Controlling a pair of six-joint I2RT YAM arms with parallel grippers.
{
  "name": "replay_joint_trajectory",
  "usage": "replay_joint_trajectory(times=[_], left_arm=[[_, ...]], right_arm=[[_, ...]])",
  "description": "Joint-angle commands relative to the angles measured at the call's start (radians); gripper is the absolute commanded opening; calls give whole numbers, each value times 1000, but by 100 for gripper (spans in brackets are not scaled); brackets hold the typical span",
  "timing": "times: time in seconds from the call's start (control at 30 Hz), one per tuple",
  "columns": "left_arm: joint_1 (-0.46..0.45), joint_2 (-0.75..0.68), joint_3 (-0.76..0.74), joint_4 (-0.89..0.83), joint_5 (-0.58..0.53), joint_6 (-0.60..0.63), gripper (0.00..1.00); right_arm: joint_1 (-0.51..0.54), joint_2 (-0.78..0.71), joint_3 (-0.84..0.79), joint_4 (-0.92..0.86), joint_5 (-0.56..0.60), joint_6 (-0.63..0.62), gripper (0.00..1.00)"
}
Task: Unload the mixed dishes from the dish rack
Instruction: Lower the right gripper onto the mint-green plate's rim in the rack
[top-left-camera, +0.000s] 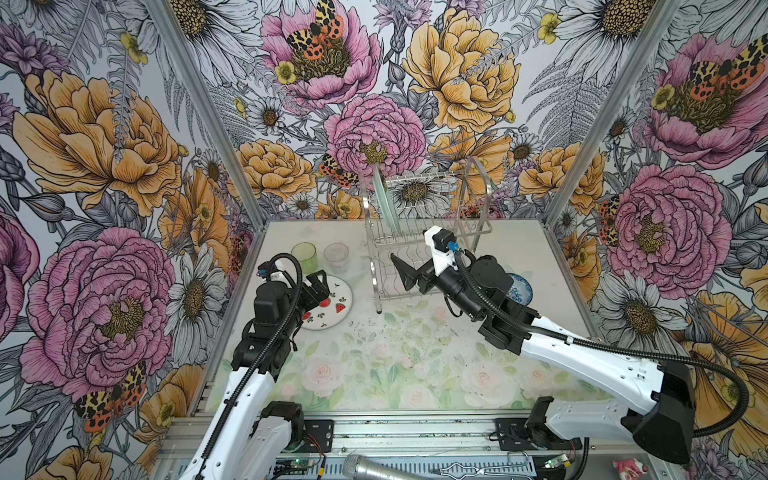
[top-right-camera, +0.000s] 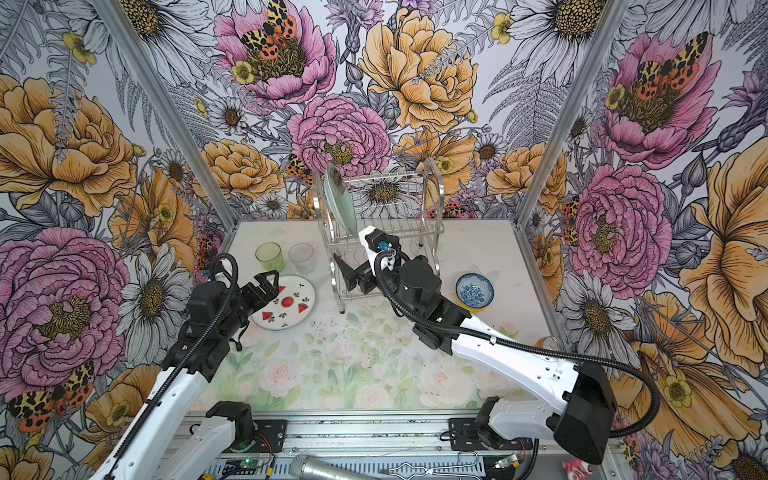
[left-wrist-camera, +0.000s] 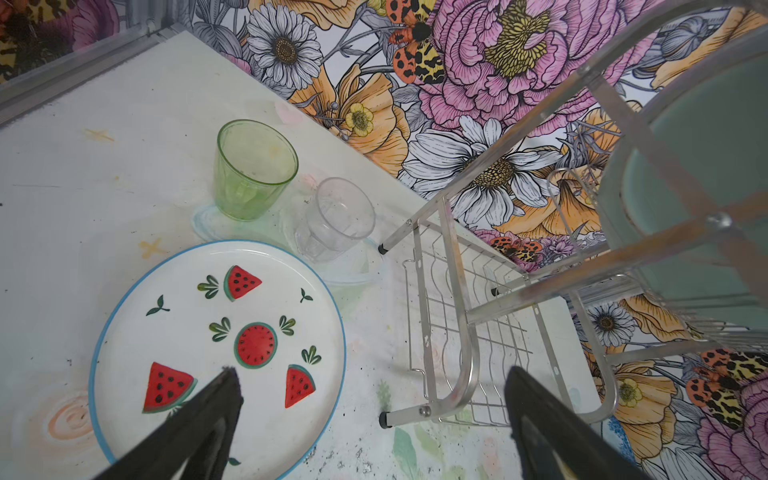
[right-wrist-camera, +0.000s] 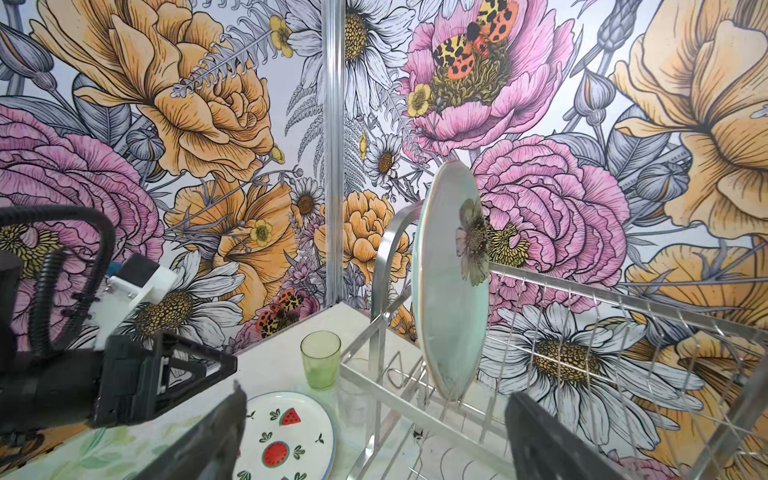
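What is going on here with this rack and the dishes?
The rack is being unloaded. A green plate stands in its upper tier. A watermelon plate, green tumbler, clear tumbler and blue bowl sit on the table. The left gripper is open over the watermelon plate. The right gripper is open at the rack's front. Neither holds anything.

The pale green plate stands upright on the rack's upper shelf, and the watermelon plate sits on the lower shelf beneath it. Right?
Not quite. The watermelon plate is not in the rack; it lies flat on the table left of it, as both top views show. The pale green plate does stand upright on the upper shelf.
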Motion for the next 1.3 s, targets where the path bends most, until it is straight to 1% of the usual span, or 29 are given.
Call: replay_joint_trajectory(times=[0.0, 0.2, 0.33, 0.47, 0.7, 0.77, 0.83, 0.93, 1.0, 1.07, 1.13, 1.2, 1.27], left_arm=[[-7, -43, -31, 70, 26, 2, 99], [-7, -89, -100, 154, 70, -26, 99], [-10, -83, -108, 164, 99, -34, 99], [-13, -77, -122, 195, 133, -49, 99], [-26, -78, -128, 201, 139, -52, 99], [-26, -80, -129, 204, 138, -54, 99], [-26, -81, -137, 210, 136, -61, 99], [-27, -81, -144, 219, 139, -66, 99], [-26, -81, -145, 215, 137, -66, 99], [-25, -83, -144, 213, 132, -66, 99], [-25, -88, -145, 213, 124, -64, 99], [-25, -91, -148, 213, 118, -64, 99], [-25, -94, -149, 214, 119, -66, 99]], right_arm=[[-12, 54, 77, -35, 19, -19, 97], [-27, 156, 174, -39, 15, -32, 94], [-35, 214, 233, -53, 59, -49, 91], [-51, 252, 278, -65, 60, -53, 87], [-78, 318, 335, -66, 81, -49, 83], [-78, 336, 347, -65, 68, -57, 80], [-78, 351, 361, -65, 53, -68, 79], [-78, 368, 377, -64, 53, -67, 71], [-108, 378, 383, -65, 45, -59, 69], [-114, 382, 386, -65, 15, -55, 61], [-117, 388, 391, -65, 1, -53, 58], [-121, 393, 394, -65, 3, -52, 48], [-124, 394, 396, -64, -7, -52, 48]])
